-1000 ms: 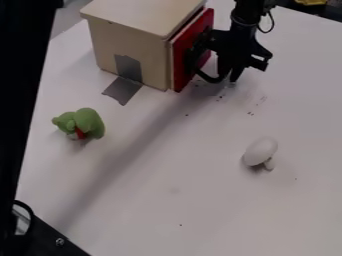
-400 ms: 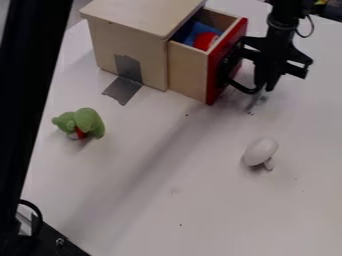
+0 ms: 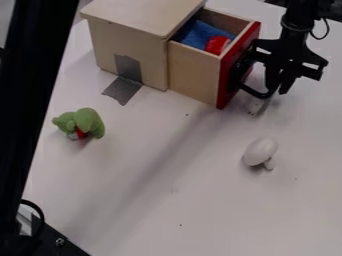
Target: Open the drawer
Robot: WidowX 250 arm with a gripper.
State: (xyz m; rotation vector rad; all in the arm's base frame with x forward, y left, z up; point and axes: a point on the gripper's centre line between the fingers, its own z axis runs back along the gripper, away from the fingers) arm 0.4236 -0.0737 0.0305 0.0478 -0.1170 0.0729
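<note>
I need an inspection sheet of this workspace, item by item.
Surface: white table, scattered dark specks
Job's things: drawer out of the wooden box, blue item and red item inside
Clutter: green toy with a red patch; white rounded object
Gripper: at the black handle on the red front
Cables: thin black loop by the wrist; another lower left
Surroundings: dark post along the left edge; grey tape from box to table

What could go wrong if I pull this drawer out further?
The drawer stands well out of its wooden box, so more pull might drop it free, spilling the red object and blue cloth. The gripper is at the black handle and might slip off. The grey tape might peel, letting the box slide.
</note>
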